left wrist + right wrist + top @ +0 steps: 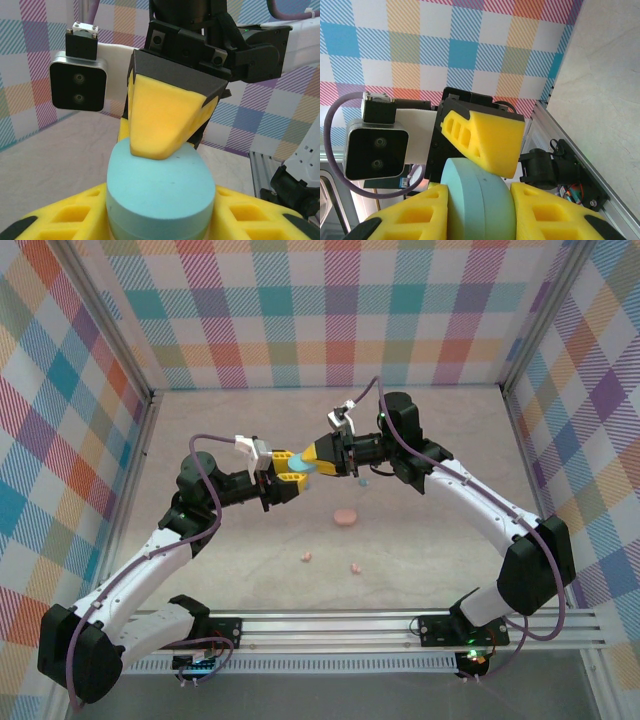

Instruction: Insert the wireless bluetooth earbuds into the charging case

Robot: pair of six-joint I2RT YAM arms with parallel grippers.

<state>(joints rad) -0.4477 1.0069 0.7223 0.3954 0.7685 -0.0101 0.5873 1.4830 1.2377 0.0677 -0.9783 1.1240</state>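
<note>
left fingers [65, 220] and right fingers [415, 220] both clench the blue case [301, 472], held in mid-air between the arms. 2 pink earbuds [307, 558] [353, 567] lie apart on the worktop [230, 560], near the pink case [345, 516].

Overhead; wrist views nr blue case [160, 197]

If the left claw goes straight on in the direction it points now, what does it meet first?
The blue case, already between the left claw's fingers; beyond, the right claw grips the same case from the opposite side, so pushing on would probably press into that claw.
</note>
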